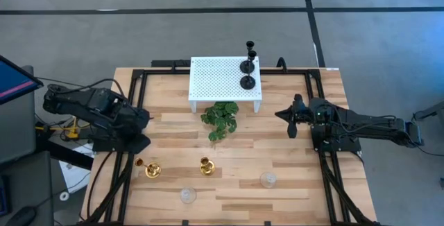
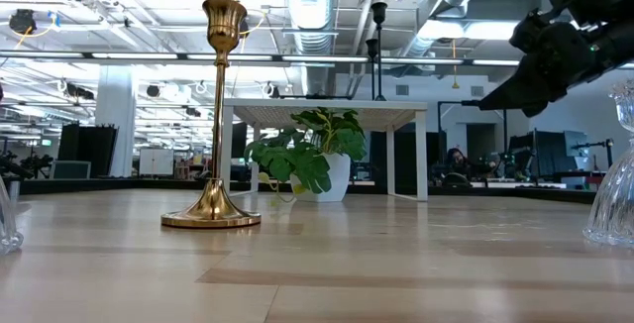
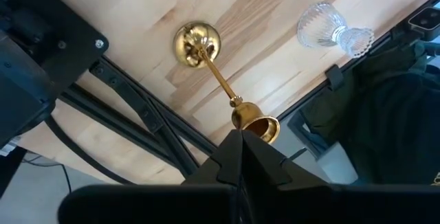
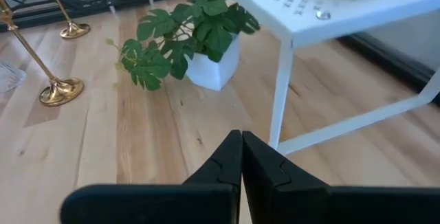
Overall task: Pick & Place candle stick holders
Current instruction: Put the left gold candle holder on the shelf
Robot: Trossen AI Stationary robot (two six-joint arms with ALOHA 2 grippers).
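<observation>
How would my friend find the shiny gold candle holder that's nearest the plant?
Start at the white perforated stand at the back of the wooden table, then come forward past the green plant. Just in front of it stands a gold candle holder with a tall stem. Its gold twin stands farther left, and the two glass ones are clear, not shiny gold.

no text, label or number can be read anywhere here.
</observation>
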